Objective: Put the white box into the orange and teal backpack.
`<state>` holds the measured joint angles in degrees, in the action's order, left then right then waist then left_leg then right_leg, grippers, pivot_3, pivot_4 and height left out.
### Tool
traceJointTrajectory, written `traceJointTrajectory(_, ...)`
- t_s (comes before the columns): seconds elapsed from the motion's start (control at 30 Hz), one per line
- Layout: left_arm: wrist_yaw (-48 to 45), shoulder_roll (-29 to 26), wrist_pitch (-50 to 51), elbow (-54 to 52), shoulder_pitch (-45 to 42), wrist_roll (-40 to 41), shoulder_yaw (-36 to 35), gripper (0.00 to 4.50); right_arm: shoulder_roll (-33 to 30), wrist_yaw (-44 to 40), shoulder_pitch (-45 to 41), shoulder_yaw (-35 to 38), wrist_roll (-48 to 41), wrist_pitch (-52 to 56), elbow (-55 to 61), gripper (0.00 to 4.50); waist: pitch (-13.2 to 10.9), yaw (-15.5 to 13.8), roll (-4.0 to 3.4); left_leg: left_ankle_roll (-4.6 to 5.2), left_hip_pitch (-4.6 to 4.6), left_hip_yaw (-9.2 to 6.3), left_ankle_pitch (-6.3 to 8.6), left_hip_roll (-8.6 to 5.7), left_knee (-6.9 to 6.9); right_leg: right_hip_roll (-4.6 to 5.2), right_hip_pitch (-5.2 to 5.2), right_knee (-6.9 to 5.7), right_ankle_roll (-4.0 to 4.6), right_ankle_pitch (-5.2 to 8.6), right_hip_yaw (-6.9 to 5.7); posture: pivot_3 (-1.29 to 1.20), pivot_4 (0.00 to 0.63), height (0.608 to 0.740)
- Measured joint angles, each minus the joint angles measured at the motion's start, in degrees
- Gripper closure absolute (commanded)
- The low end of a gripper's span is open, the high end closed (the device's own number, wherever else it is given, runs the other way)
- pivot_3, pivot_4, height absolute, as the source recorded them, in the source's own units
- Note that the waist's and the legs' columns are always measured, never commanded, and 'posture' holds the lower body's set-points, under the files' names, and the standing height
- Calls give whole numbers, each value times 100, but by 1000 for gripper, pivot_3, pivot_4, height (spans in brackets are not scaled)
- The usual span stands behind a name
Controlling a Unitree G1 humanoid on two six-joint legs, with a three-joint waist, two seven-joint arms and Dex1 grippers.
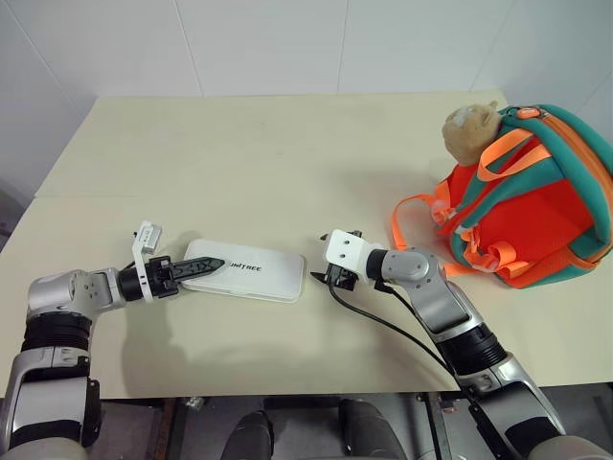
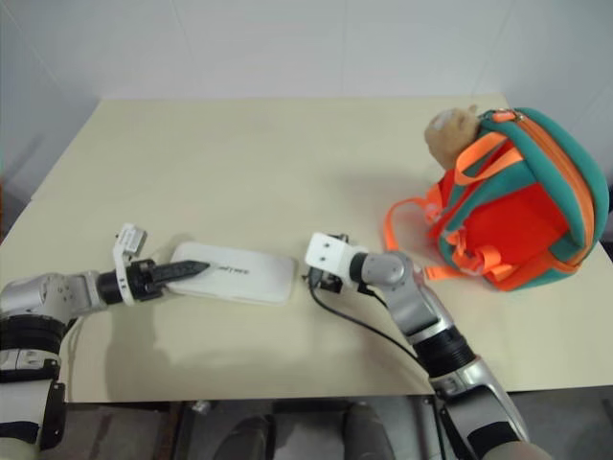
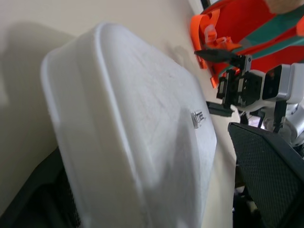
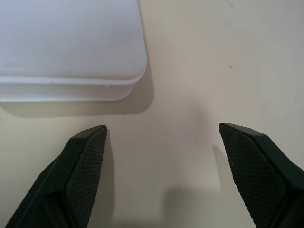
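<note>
Smooth white box (image 1: pixel 244 270), fabric backpack (image 1: pixel 536 206)

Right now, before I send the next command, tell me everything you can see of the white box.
The white box is a flat, thin rectangular case with rounded corners, smooth and plastic-looking, with small dark lettering on its lid and a seam along its side. It lies closed and flat on the table, long side running left to right. The left pincer, open, has one black finger over the box's left end. The right pincer, also open, sits just off the box's right end, not touching. The orange and teal backpack stands well to the right.
</note>
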<state>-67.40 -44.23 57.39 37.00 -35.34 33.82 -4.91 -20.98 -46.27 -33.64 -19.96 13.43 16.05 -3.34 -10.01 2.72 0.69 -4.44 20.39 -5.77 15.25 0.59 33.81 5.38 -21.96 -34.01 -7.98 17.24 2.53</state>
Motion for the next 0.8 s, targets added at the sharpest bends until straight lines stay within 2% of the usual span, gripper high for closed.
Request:
traceJointTrajectory(0.13,-189,-50,-149,221,-148,-127,154,35,0,2,0,0,-6,0,1,0,-2,1,3,1,1,0,0,1,-1,-1,-2,-2,0,0,0,0,150,740)
traceJointTrajectory(0.33,-296,-61,-302,580,-305,-345,247,1852,-1,3,-1,0,-48,-41,6,0,-7,29,14,3,16,1,2,1,-1,-2,-16,-4,-1,0,0,0,150,740)
traceJointTrajectory(0.4,-440,-61,-263,694,-343,-344,223,2192,-12,5,-11,1,-56,-70,21,0,-3,25,23,2,44,1,2,1,3,-2,-44,-13,-2,1,0,0,150,740)
traceJointTrajectory(0.47,-512,-56,-243,749,-413,-344,223,2316,-16,7,-50,1,-53,-74,22,0,-4,18,30,-2,83,-2,0,1,17,-3,-74,-24,-4,0,-1,0,150,740)
traceJointTrajectory(0.8,-531,19,49,799,-496,-338,-2,2619,-29,18,-54,2,-56,-76,22,0,-6,-10,33,-1,85,-1,0,1,17,-3,-74,-22,-4,0,-2,0,150,740)
